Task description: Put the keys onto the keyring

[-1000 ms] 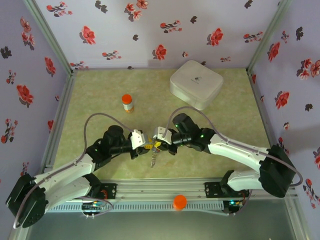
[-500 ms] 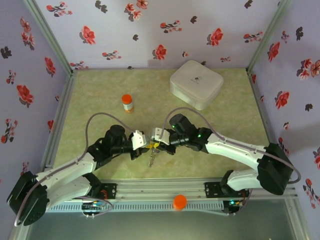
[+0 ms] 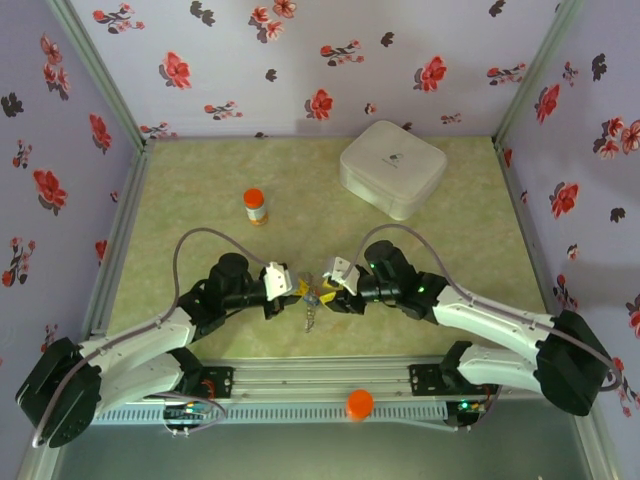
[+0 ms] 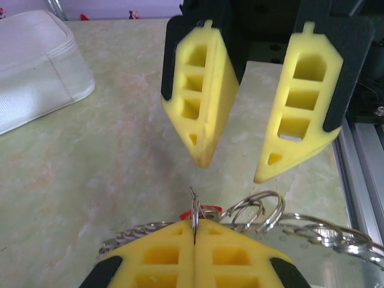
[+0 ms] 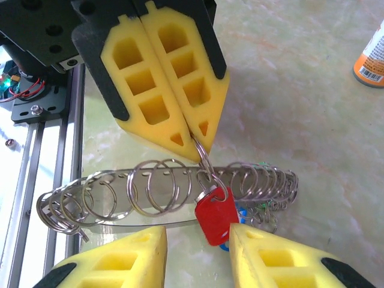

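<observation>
The left gripper (image 5: 195, 141) is clenched on a thin ring of the keyring (image 5: 162, 192), from which a red key (image 5: 215, 211) hangs. The right gripper (image 5: 198, 240) is released just right of it, jaws parted either side of that key. The bundle is close to the table's (image 3: 200, 180) near edge, beside the metal rail (image 3: 320, 372). Bare tabletop lies beyond, with the orange-capped bottle (image 3: 255, 206) far left and the white case (image 3: 392, 168) far right, both well apart.
</observation>
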`<action>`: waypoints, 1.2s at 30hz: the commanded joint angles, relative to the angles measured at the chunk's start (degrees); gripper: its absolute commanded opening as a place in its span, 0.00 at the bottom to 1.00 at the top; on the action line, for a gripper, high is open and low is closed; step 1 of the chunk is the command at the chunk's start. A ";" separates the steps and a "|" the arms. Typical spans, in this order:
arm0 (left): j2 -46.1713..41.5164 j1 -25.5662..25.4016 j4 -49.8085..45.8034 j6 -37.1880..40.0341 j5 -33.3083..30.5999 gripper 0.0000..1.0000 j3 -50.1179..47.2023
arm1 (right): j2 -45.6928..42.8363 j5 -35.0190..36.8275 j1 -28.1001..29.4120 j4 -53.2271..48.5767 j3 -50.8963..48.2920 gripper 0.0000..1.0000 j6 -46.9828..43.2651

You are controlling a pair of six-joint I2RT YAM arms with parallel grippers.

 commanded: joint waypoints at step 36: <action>-2.38 -0.30 1.97 0.13 0.58 0.00 -0.83 | 5.08 -0.84 -0.07 -6.90 7.23 0.00 -6.64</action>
